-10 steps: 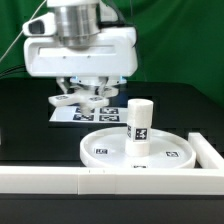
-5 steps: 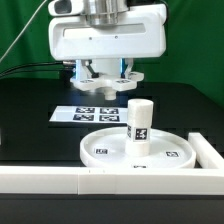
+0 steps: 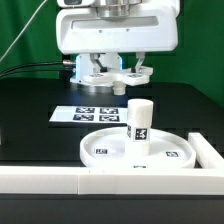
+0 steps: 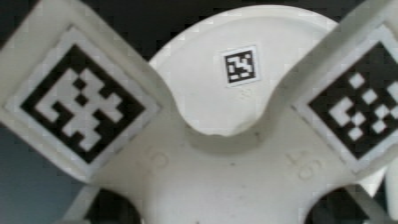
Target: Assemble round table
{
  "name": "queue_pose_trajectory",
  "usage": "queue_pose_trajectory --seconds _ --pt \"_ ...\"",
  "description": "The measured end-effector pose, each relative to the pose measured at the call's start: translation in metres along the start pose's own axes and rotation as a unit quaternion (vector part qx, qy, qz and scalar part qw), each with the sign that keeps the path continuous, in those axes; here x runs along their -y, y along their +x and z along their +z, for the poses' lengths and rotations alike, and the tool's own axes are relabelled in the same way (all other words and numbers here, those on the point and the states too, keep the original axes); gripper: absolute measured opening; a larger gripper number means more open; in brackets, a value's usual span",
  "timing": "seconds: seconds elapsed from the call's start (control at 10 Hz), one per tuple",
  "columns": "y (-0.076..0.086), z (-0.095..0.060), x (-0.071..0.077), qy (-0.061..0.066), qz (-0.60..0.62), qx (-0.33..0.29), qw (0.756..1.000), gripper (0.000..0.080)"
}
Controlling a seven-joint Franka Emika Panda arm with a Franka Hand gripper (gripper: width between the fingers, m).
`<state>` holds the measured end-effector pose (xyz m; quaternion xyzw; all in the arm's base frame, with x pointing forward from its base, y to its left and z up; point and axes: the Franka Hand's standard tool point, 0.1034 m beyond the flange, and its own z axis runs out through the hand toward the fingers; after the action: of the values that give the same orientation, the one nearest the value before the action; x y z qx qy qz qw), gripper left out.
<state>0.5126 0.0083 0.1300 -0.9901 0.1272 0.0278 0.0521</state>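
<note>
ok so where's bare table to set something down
Bare black table: on the exterior view's left of the marker board and round disc, and on its right, up to the border wall. Crowded: the disc carries the upright post, the wall hems its front, and the gripper holds the cross-shaped piece overhead.

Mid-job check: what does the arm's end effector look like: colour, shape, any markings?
The end effector has a wide, boxy white housing with rounded corners under a silver-grey cylindrical wrist. No markings show on it. The white tagged cross-shaped plastic piece hides its fingers.
</note>
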Motion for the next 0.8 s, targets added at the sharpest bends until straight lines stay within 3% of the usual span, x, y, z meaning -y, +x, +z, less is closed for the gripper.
queue_pose_trajectory --seconds 0.4,0.5,0.8 --pt "0.0 0.003 -0.001 -0.001 0.001 -0.001 1.0 0.0442" --pt "0.002 0.001 0.004 -0.011 -0.025 0.0 1.0 0.0442" --pt "0.021 -0.007 0.042 -0.014 -0.05 0.009 0.999 0.0442"
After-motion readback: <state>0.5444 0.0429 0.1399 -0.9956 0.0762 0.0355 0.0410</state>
